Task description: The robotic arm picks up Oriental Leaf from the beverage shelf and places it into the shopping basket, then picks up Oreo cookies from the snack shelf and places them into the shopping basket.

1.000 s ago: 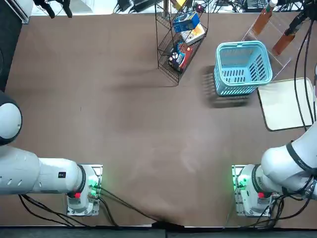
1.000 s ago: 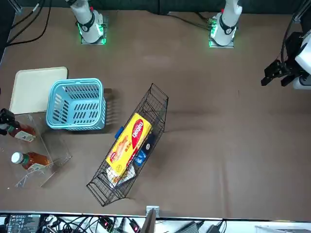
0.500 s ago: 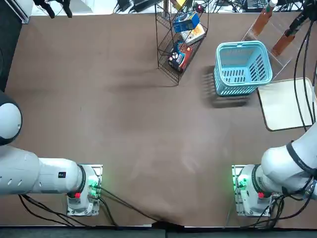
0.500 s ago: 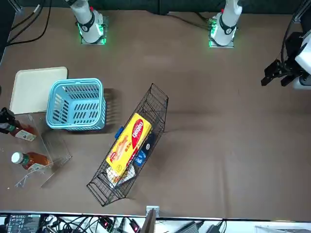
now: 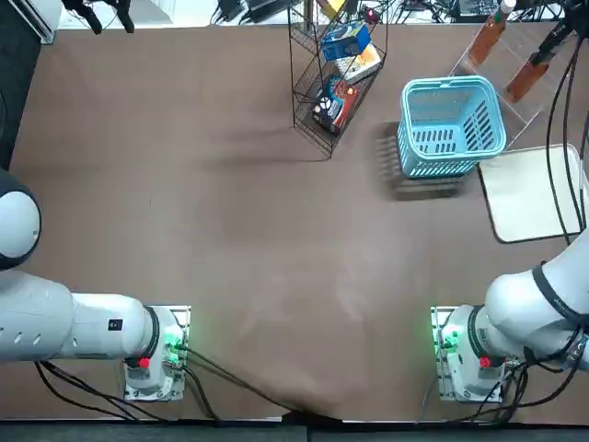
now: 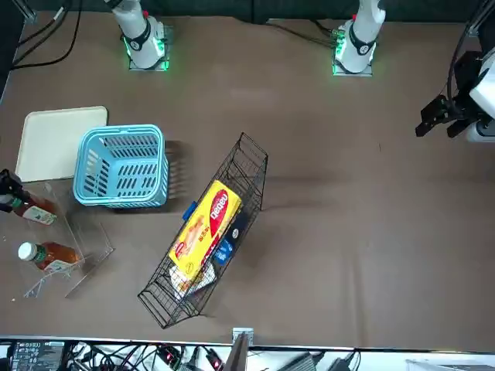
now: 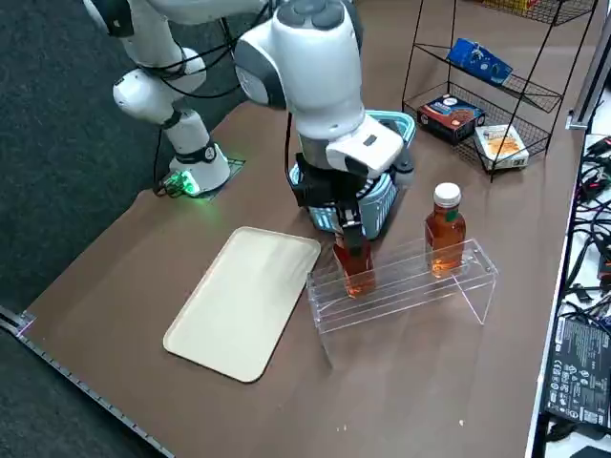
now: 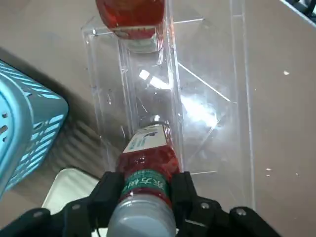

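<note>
Evidently for a firm lift, the right gripper (image 8: pixel 152 190) pinches a tea bottle (image 8: pixel 150 158) near its cap, the bottle standing on the clear rack (image 7: pixel 406 294) beside the basket (image 5: pixel 451 127).

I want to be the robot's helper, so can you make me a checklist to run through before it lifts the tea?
1. Right gripper around the bottle's neck end: ok.
2. Grip tight enough to lift: cannot tell.
3. Bottle off the clear rack: not ok, it's in it.
4. Room in the blue basket: ok, nothing inside.
5. Blue cookie pack on the wire rack: ok.
</note>
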Motion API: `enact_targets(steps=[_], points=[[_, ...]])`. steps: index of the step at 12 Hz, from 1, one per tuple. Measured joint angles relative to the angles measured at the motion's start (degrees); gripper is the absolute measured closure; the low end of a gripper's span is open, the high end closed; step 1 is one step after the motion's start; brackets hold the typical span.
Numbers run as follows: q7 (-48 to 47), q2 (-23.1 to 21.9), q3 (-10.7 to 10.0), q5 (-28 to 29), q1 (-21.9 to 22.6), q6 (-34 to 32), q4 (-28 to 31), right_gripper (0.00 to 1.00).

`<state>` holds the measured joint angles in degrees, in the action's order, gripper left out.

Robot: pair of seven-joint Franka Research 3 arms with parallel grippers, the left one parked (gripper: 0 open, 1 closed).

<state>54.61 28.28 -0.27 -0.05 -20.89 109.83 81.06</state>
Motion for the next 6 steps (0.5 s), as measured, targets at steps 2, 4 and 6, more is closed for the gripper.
enact_targets(steps=[2,4,6], points=[[0.00,-1.52,0.04,-0.01,0.09,-1.08,-0.01,0.44],[0.00,-2.95,0.21,-0.01,0.24,-2.51,0.01,0.44],[0.00,-4.05,0.28,-0.01,0.45,-2.86,0.03,0.44]])
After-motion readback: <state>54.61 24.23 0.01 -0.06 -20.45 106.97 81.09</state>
